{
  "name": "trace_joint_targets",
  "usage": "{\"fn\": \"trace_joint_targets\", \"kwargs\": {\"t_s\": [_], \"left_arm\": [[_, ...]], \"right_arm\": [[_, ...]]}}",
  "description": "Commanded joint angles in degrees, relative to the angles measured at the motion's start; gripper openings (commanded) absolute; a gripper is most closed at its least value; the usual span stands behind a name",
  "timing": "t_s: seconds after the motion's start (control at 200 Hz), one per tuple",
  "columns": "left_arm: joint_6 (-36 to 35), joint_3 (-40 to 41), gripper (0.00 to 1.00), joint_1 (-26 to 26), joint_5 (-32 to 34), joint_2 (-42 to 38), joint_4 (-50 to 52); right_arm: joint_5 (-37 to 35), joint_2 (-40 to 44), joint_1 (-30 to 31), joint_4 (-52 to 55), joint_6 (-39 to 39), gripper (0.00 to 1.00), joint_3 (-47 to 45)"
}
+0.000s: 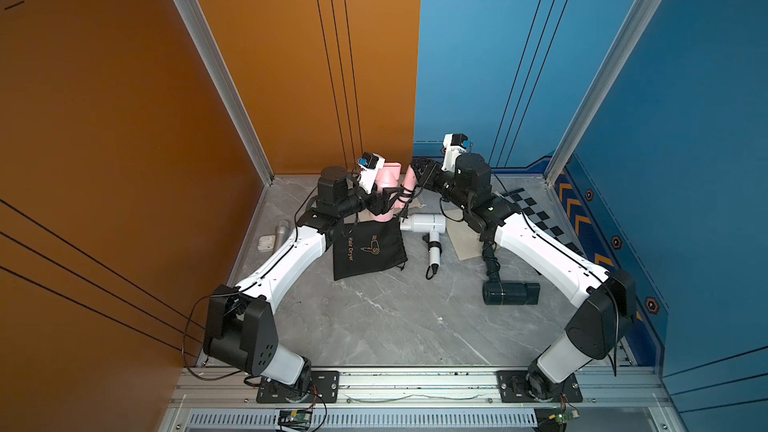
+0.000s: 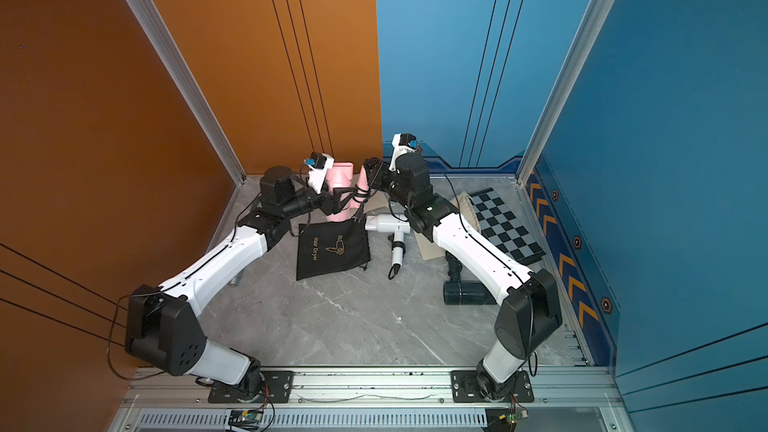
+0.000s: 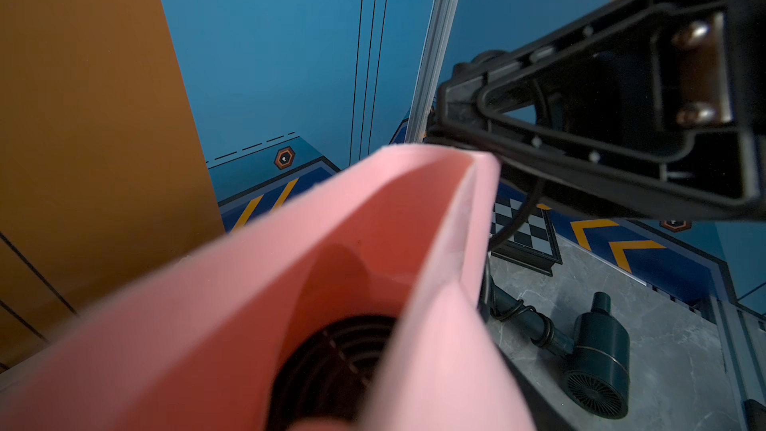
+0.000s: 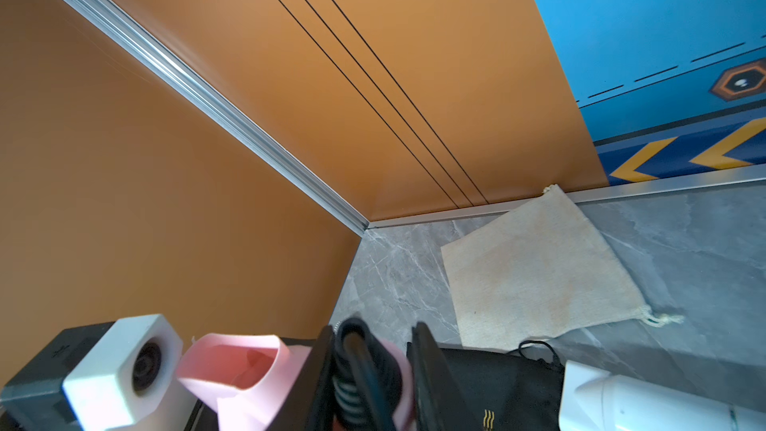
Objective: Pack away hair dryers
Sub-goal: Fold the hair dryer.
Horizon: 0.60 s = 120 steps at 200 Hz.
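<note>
The pink dryer [image 1: 390,174] was clamped from both sides.
It hung above the table's [image 1: 374,326] twelve o'clock edge: the left hand [image 1: 400,197] gripped its barrel, the right hand [image 1: 413,178] its cord-wrapped handle. The white dryer [image 1: 424,223] lay near centre, the dark teal dryer [image 1: 510,293] at four o'clock.

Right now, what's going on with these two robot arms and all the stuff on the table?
Both arms have the pink hair dryer between them at the back of the table. The left gripper clasps its barrel, and the right gripper is clamped on the cord-wrapped handle. The white hair dryer and the dark teal hair dryer lie loose on the table, near a flat black pouch. Nothing looks packed yet.
</note>
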State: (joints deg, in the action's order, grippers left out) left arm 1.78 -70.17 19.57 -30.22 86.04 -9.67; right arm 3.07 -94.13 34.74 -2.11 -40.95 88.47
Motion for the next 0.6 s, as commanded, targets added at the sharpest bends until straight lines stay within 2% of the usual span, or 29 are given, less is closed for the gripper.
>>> {"fn": "trace_joint_targets", "kwargs": {"t_s": [0.0, 0.375, 0.596], "left_arm": [[-0.9, -1.8, 0.10, 1.5, -3.3, 0.7, -1.8], [-1.2, -2.1, 0.09, 1.7, -3.8, 1.1, -1.0], [-1.7, -2.0, 0.09, 1.7, -3.6, 0.7, -0.3]], "right_arm": [[1.5, -1.3, 4.4, 4.1, 4.1, 0.22, 4.4], [0.3, -5.2, 9.1, 14.6, 12.0, 0.24, 13.5], [-0.6, -3.5, 8.4, 14.4, 13.3, 0.31, 13.0]]}}
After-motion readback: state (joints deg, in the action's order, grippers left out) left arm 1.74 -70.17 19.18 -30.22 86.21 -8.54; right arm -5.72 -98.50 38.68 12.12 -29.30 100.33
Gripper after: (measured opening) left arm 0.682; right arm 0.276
